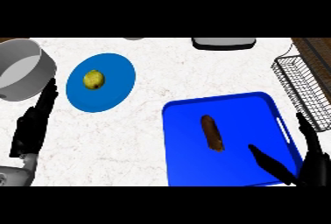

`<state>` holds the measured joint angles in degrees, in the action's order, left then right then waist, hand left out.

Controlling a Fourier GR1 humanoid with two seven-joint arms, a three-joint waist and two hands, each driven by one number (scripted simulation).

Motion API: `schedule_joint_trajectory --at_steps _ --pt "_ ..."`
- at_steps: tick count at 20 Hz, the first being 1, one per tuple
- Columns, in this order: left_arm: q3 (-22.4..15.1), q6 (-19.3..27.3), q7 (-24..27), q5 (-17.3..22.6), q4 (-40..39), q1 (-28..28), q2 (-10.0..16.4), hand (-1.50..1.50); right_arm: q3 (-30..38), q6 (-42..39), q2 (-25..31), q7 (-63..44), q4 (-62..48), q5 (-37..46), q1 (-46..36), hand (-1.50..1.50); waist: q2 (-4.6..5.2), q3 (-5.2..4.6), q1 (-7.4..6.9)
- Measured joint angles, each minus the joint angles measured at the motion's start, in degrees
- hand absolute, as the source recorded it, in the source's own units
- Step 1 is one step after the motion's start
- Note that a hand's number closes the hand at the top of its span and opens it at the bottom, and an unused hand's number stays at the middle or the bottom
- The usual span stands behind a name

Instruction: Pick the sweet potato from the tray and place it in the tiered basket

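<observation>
Sweet potato point(212, 132) lies lengthwise in the middle of the blue tray point(187, 166), untouched.

Head view: the right robot hand point(314, 168) hovers at the tray's right edge, thumb and fingers spread wide, holding nothing. The left robot hand point(29, 127) rests open at the left.

This looks like the reaching step. Next, the right hand must move left, close around the potato and lift it toward the wire basket point(302, 85).

A white marbled counter point(116, 144) fills the view, evenly lit — a brown wood-grained surface point(318, 46) borders its upper right edge.
</observation>
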<state>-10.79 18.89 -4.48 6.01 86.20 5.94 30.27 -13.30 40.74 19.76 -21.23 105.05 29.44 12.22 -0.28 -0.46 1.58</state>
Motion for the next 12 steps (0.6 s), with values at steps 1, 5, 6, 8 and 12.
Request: schedule_joint_trajectory --at_steps 1,5,6,8,12 --pt "-0.12 0.01 0.02 -0.26 0.00 0.04 0.03 0.00 -0.87 -2.19 1.33 -2.54 0.83 1.90 0.74 -1.50 0.05 -0.06 -0.19" --pt "-0.52 -0.10 0.20 -0.69 -0.49 0.93 -0.54 0.00 -4.11 -12.84 5.84 -14.12 5.00 7.76 1.15 -1.50 0.32 -0.19 -0.91" --pt "-0.51 -0.35 0.45 -0.76 -0.65 1.13 -0.44 0.00 -5.07 -15.61 6.40 -17.39 5.93 9.16 0.51 -1.50 0.38 -0.21 -1.27" --pt "-0.76 -0.70 0.58 -0.84 -0.68 1.38 -0.63 0.00 -6.47 -21.71 7.32 -24.48 8.16 11.07 -1.70 -1.50 0.44 -0.19 -1.96" --pt "-0.83 -1.17 0.86 -1.08 -1.69 2.76 -1.28 0.00 -8.37 -32.92 6.25 -38.01 11.47 14.28 -10.17 -1.50 0.52 -0.04 -2.70"
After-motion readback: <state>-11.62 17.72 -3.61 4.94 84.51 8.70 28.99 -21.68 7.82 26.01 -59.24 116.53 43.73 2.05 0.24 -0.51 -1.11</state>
